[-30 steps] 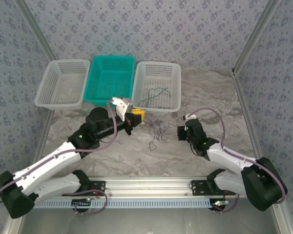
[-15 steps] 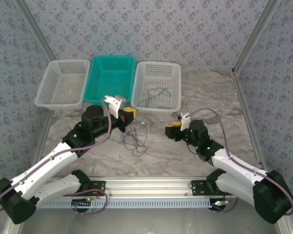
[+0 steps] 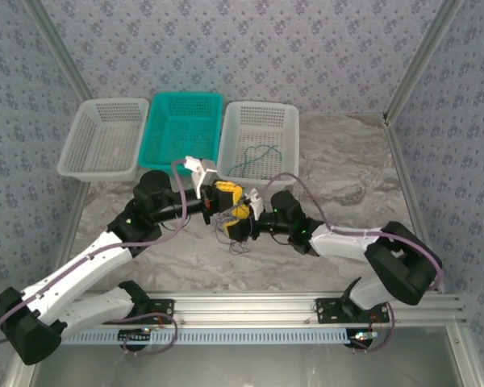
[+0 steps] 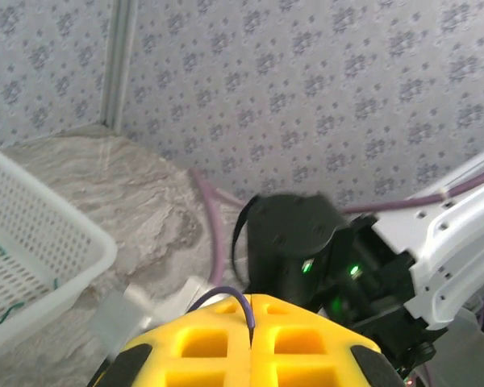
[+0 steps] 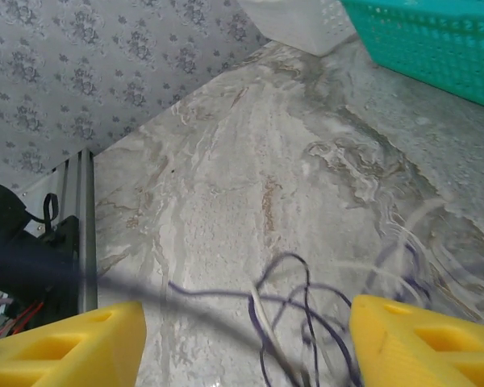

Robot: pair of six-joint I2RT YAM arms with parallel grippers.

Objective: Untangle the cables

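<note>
Right hand [image 5: 246,334] has been swung in and opened over the cables [image 5: 294,310], left hand [image 4: 250,343] clenched on one; pull-apart's set up.

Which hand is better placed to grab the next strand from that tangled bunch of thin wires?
Right hand, probably: its yellow fingers stand open on either side of the tangled bunch of thin purple wires. The left hand is shut on one purple strand, so it is occupied.

Top cam: cables [image 3: 235,243] mostly hidden under left gripper [image 3: 226,196] & right gripper [image 3: 239,218]; strands too thin to tell apart. Right wrist cam: pale loops blurred, cut by btm edge. Left wrist cam: white basket [image 4: 32,242] cut off at left.
</note>
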